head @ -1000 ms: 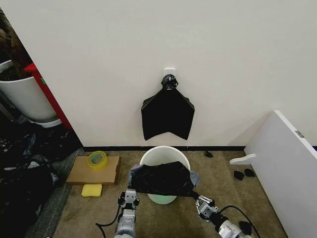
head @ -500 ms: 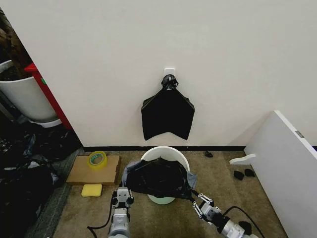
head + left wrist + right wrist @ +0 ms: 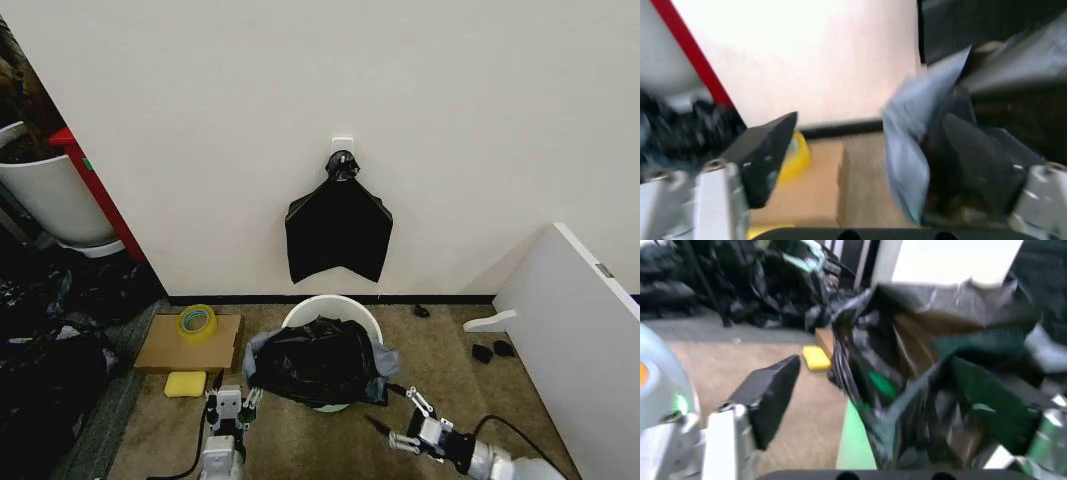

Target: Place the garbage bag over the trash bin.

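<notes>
On the carpet at the foot of the wall, in the head view, the trash bin (image 3: 335, 309) is seen with the garbage bag (image 3: 318, 362) draped over its near side, only the far rim left bare. The left gripper (image 3: 230, 408) is found low beside the bag's left edge, spread open with nothing between its fingers. The right gripper (image 3: 402, 419) is set low and right of the bin, wide open and empty, apart from the bag.

In the left wrist view, the left gripper (image 3: 867, 155) is shown open, the bag's pale edge (image 3: 917, 150) hanging just beside one finger.

In the right wrist view, the right gripper (image 3: 873, 400) is shown open, the rumpled bag (image 3: 920, 360) lying ahead of it over the bin's green base (image 3: 857, 445).
</notes>
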You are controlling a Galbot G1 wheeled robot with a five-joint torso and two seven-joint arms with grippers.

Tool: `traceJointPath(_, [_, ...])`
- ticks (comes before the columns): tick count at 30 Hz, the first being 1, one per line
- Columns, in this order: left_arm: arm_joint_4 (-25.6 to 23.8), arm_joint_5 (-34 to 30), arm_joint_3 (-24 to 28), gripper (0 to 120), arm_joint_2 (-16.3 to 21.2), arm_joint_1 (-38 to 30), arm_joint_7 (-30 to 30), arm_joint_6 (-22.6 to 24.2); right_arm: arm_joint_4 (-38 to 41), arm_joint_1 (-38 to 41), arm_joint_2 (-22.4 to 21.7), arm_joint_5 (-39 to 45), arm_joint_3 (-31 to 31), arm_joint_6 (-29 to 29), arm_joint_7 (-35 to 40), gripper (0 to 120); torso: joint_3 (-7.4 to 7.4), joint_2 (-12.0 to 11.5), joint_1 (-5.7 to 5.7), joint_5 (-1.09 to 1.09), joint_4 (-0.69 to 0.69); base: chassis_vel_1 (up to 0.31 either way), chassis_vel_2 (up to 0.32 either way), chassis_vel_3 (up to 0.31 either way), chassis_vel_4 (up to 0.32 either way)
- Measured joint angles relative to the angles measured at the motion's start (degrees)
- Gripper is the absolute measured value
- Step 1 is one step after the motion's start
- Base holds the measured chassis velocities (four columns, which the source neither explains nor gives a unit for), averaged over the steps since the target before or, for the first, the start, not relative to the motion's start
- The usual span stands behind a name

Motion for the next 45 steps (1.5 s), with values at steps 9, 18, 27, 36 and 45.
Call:
traceJointPath(9, [-1.5, 5.0, -1.2, 100, -0.7, 0.4, 0.5, -4.3, 2.2, -1.3, 2.3, 9.9, 7.6, 0.5, -12.1, 100, 0.00, 0.0, 0.00, 0.01, -0.01, 0.000, 0.000, 0.000, 0.000])
traceJointPath(18, [-4.5, 2.2, -1.8, 100, -3.0, -1.0, -0.6, -4.6, 9.5, 2.7, 2.3, 11.6, 5.3, -9.2, 8.8, 100, 0.00, 0.0, 0.00, -0.01, 0.00, 0.000, 0.000, 0.000, 0.000])
traceJointPath(27, [-7.3, 0.6, -3.4, 100, -6.5, -2.5, -2.6, -4.5, 9.4, 23.5, 3.4, 14.8, -11.5, -48.7, 38.8, 100, 0.01, 0.0, 0.01, 0.00, 0.01, 0.000, 0.000, 0.000, 0.000])
traceJointPath(36, [-6.0, -0.4, -3.6, 100, -7.0, -2.7, -3.8, -3.9, -1.0, 42.7, 7.1, 15.2, -18.1, -70.3, 28.3, 100, 0.02, 0.0, 0.01, -0.03, 0.02, 0.000, 0.000, 0.000, 0.000])
traceJointPath(45, [-3.0, 0.8, -2.6, 100, -8.5, -3.5, -5.2, -4.0, -9.4, 51.7, 10.4, 6.0, -21.0, -80.6, 18.9, 100, 0.01, 0.0, 0.01, 0.00, 0.00, 0.000, 0.000, 0.000, 0.000])
